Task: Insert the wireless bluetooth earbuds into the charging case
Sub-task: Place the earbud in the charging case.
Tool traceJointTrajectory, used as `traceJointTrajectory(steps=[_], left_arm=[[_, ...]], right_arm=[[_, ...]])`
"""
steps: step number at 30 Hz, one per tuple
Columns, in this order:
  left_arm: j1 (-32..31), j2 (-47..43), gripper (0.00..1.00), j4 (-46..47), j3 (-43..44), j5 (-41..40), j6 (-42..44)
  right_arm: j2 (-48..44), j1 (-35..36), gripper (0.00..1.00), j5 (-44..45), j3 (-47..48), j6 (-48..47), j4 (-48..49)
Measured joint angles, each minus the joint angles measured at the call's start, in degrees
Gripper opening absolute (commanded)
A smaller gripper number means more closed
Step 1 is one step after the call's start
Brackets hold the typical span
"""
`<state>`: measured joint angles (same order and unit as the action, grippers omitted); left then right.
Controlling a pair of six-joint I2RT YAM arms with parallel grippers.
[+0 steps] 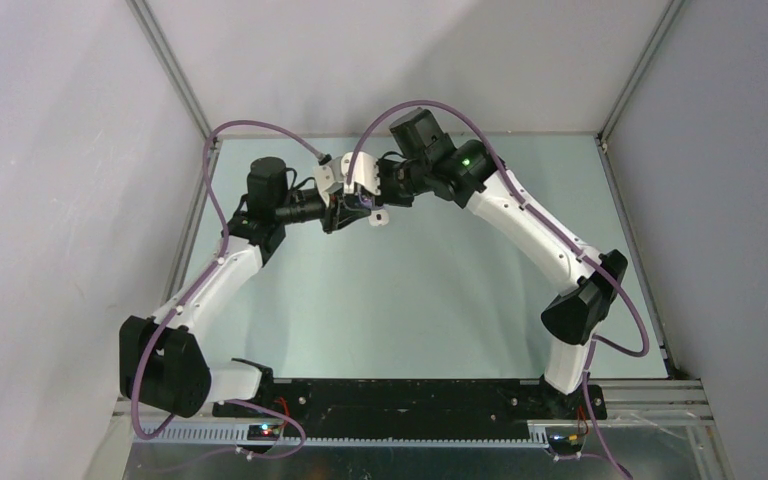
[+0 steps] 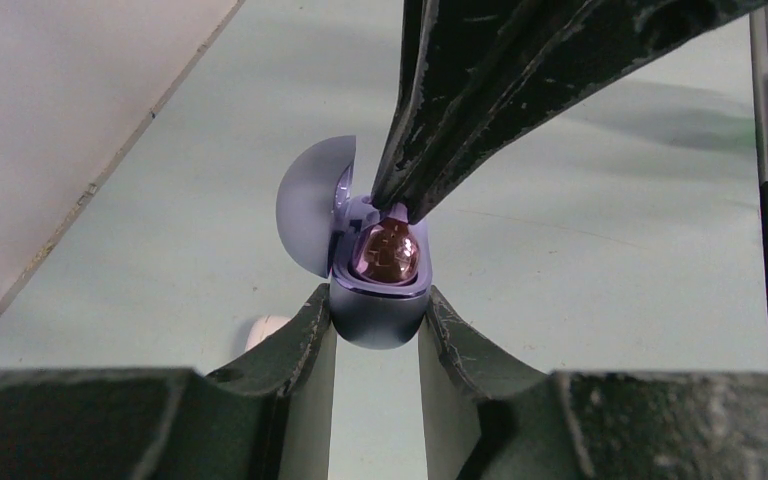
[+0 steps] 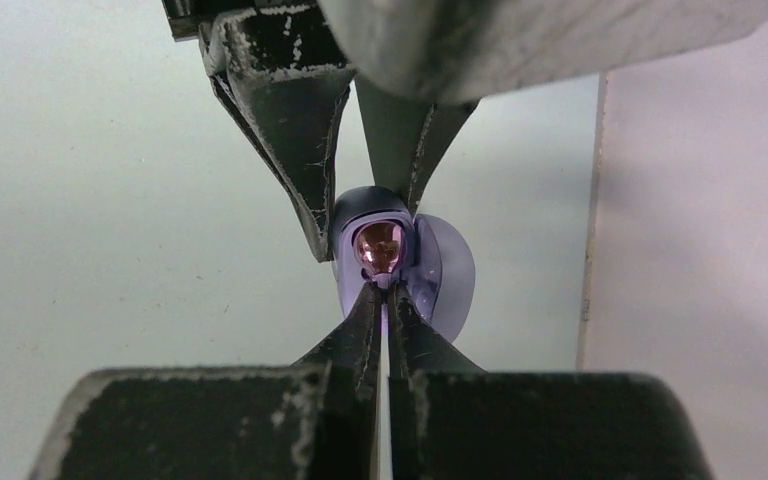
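Left wrist view centres on a purple earbud (image 2: 390, 252), glossy and pinkish under the light, sitting in the open mouth of the charging case (image 2: 378, 318). The case is a rounded lilac shell. Its lid (image 2: 310, 215) stands swung open to the left of the earbud in this view, joined to the body at one edge. The left tool (image 2: 378, 300) is clamped on the case body, one finger pressed to each side just below the rim. The case is held off the worktop.

The right tool (image 3: 385, 295) meets the case from the opposite side. Its two fingers are drawn together with only a hairline between them, and their tips touch the edge of the earbud at the mouth of the case. Whether they pinch any part of the earbud cannot be told. Its own wrist view shows the earbud in the case, with the lid off to the right.

A small white object (image 1: 378, 217) lies on the pale green worktop just beside the meeting tools, too small to identify; the left wrist view shows it mostly hidden behind a finger. Seen from the top external camera, both arms reach to the far middle of the worktop, near the back wall (image 1: 360, 60)
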<state>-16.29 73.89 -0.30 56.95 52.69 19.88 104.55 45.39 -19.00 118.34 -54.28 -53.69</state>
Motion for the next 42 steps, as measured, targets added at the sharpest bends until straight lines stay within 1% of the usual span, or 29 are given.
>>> traceJointTrajectory(steps=[5, 11, 13, 15, 16, 19, 20, 21, 22, 23, 25, 27, 32, 35, 40, 42], left_arm=[[0.0, 0.0, 0.0, 0.4, 0.0, 0.0, -0.4], [0.0, 0.0, 0.0, 0.5, 0.0, -0.1, -0.4], [0.0, 0.0, 0.0, 0.5, 0.0, -0.1, -0.4], [0.0, 0.0, 0.0, 0.5, 0.0, -0.1, -0.4], [0.0, 0.1, 0.0, 0.6, 0.0, -0.2, -0.4], [0.0, 0.2, 0.0, 0.7, 0.0, -0.2, -0.4], [-0.1, 0.3, 0.0, 0.6, 0.0, -0.2, -0.4], [-0.1, 0.4, 0.0, 0.6, 0.0, -0.2, -0.4], [-0.1, 0.5, 0.0, 0.6, 0.0, -0.2, -0.4], [-0.2, 0.6, 0.0, 0.6, 0.0, -0.2, -0.4], [-0.2, 0.7, 0.0, 0.6, 0.0, -0.4, -0.3], [-0.2, 0.8, 0.0, 0.6, 0.0, -0.5, -0.2], [-0.2, 1.0, 0.0, 0.2, 0.0, -0.6, 0.7], [-0.2, 1.1, 0.0, -0.2, 0.0, -0.3, 1.1], [0.0, 1.1, 0.0, -0.7, 0.0, 0.7, 2.4], [0.2, 1.1, 0.0, -1.9, 0.1, 1.2, 4.0]], right_arm=[[0.0, 0.1, 0.04, -0.3, 0.0, 0.5, 0.8], [0.0, 0.2, 0.04, -0.3, 0.0, 1.7, 1.7], [0.0, 0.2, 0.06, -0.3, 0.0, 1.8, 1.7], [0.0, 0.2, 0.11, -0.3, 0.0, 1.8, 1.7], [0.0, 0.2, 0.15, -0.3, 0.0, 1.9, 1.7], [0.0, 0.2, 0.23, -0.5, 0.0, 2.9, 1.8], [0.0, 0.2, 0.27, -0.6, 0.0, 3.3, 2.1], [0.0, 0.2, 0.29, -0.8, 0.0, 3.9, 2.4], [0.0, 0.2, 0.33, -1.0, 0.0, 4.6, 2.7], [0.0, 0.2, 0.34, -1.0, 0.0, 4.9, 2.9], [0.0, 0.1, 0.42, -1.5, 0.0, 6.0, 3.0], [0.0, -0.2, 0.46, -2.6, 0.1, 7.0, 2.9], [-0.1, -3.2, 0.51, -7.6, 2.3, 10.6, 1.2], [-2.1, -6.0, 0.54, -10.4, 2.6, 12.7, 1.2], [-5.6, -10.0, 0.56, -13.6, 2.5, 16.7, 2.9], [-6.1, -10.7, 0.59, -14.4, 2.5, 18.3, 3.8]])
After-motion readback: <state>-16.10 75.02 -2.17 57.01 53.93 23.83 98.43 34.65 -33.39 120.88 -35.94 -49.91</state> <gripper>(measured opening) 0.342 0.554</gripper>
